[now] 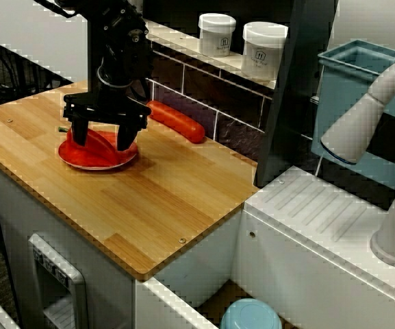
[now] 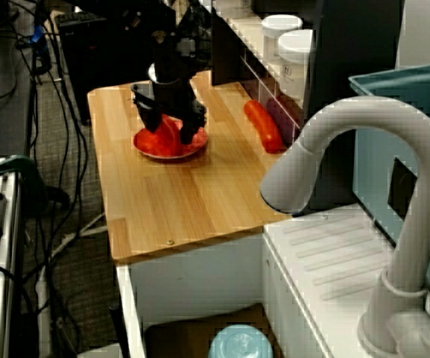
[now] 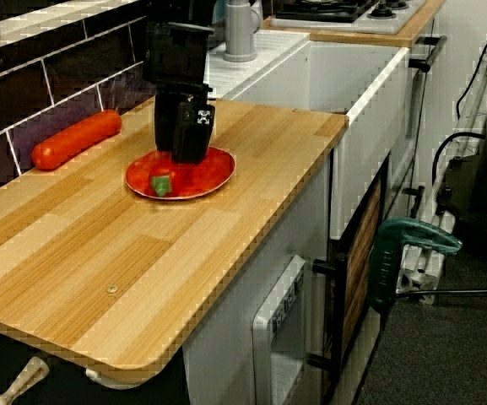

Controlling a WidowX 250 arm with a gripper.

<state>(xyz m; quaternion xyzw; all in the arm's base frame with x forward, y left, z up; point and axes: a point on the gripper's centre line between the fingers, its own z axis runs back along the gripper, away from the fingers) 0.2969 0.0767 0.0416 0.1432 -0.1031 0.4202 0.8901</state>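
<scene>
A red plate (image 1: 94, 163) (image 2: 170, 154) (image 3: 202, 175) lies on the wooden counter (image 1: 156, 199). On it rests a red pepper (image 1: 100, 141) (image 2: 168, 136); its green stem end (image 3: 160, 182) shows in the view along the counter. My black gripper (image 1: 103, 137) (image 2: 171, 131) (image 3: 181, 156) points down at a slant onto the plate. It is open, with one finger on each side of the pepper. I cannot tell whether the fingers touch the pepper. Behind the plate, a long orange-red sausage (image 1: 176, 120) (image 2: 263, 127) (image 3: 76, 137) lies against the tiled wall.
Two white jars (image 1: 216, 34) (image 1: 263, 49) stand on the ledge above the tiles. A dark post (image 1: 289, 89) ends the counter, with a white sink unit (image 1: 320, 233), grey faucet (image 1: 368, 116) and teal bin (image 1: 354, 75) beyond. A blue bowl (image 1: 250, 317) sits below.
</scene>
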